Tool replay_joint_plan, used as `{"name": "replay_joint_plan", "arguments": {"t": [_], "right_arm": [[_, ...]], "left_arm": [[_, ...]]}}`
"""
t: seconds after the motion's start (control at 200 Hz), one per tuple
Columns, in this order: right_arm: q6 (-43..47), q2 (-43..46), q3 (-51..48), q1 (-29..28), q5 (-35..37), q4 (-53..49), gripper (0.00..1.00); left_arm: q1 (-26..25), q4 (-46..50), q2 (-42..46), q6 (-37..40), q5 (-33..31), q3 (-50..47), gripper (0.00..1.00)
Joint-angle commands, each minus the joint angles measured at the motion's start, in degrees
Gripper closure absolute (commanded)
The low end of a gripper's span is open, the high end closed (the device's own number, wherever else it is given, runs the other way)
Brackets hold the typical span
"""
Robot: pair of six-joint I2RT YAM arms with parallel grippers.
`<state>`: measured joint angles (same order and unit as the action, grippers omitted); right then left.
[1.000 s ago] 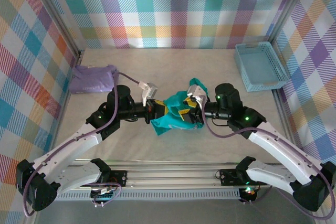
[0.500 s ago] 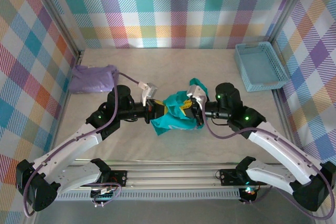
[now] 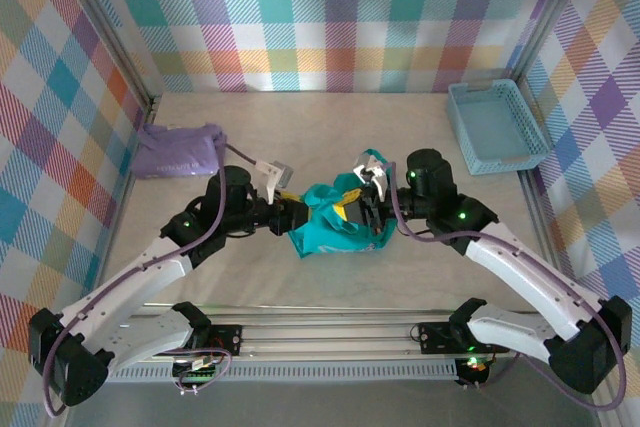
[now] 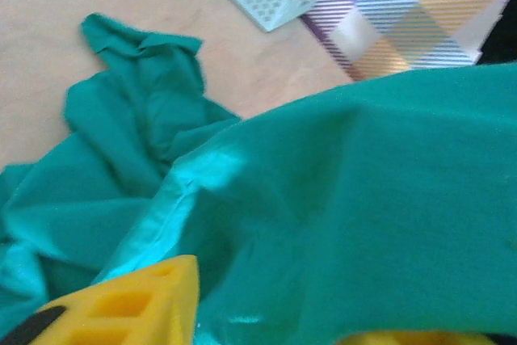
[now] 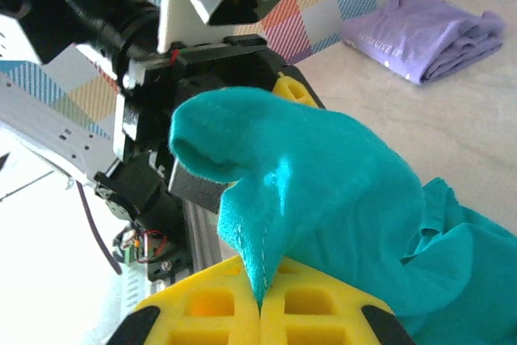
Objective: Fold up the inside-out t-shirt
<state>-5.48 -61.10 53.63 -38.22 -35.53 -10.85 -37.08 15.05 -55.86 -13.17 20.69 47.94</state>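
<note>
Seen from above, a pale bench stands inside walls of pastel plaid. At far left, a folded lavender garment lies on the bench against the wall. To its right, the left arm reaches toward the middle, and the left jaws meet the near edge of the t-shirt.

The teal-green t-shirt is a crumpled heap in the middle of the bench, bunched between the two arms. From the left wrist, one yellow pad shows at lower left and the edge of the other at the bottom. The left jaws stand apart with teal cloth draped across them, and I cannot tell whether they grip it.

On the far side of the heap, the right arm reaches in. From the right wrist, the right jaws are pressed together, pinching a fold of the t-shirt between their yellow pads.

At far right, a light blue basket sits on the bench near the back corner, its pale blue floor in plain sight
</note>
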Motion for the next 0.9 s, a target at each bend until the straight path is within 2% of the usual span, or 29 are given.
{"name": "replay_joint_plan", "arguments": {"t": [0.0, 0.14, 0.29, 0.37, 0.64, 0.715, 0.77, 0.9], "right_arm": [[-5.6, -1.3, 2.7, 0.2, -1.6, 2.9, 1.00], [-7.1, -2.4, 3.8, 0.2, 1.0, 1.6, 1.00], [-8.5, -3.7, 4.6, 0.2, 1.6, 1.3, 1.00], [-8.9, -4.0, 4.6, 0.2, 1.8, 1.2, 1.00], [-9.2, -4.2, 4.3, 0.2, 2.5, 1.1, 1.00], [-8.6, -4.0, 4.3, 0.2, 3.4, -0.1, 1.00], [-7.8, -3.6, 4.2, 0.2, 4.7, -1.2, 1.00], [-5.5, -2.5, 4.4, 0.2, 7.2, -3.9, 1.00]], "left_arm": [[-0.9, 6.8, 4.6, 2.5, -7.4, 2.6, 0.51], [-2.5, 11.1, 7.0, 4.3, -10.1, 4.8, 0.43], [-5.4, 14.1, 5.9, 5.2, -13.1, 9.3, 0.39], [-7.8, 14.8, 4.6, 5.0, -15.5, 11.8, 0.33], [-14.8, 20.3, -5.1, 6.1, -26.2, 20.4, 0.32], [-15.4, 21.2, -6.6, 5.0, -29.3, 21.5, 0.37], [-15.4, 20.4, -6.2, 3.8, -31.1, 21.1, 0.45], [-15.3, 18.9, -4.6, 2.8, -31.6, 20.0, 0.74]]}}
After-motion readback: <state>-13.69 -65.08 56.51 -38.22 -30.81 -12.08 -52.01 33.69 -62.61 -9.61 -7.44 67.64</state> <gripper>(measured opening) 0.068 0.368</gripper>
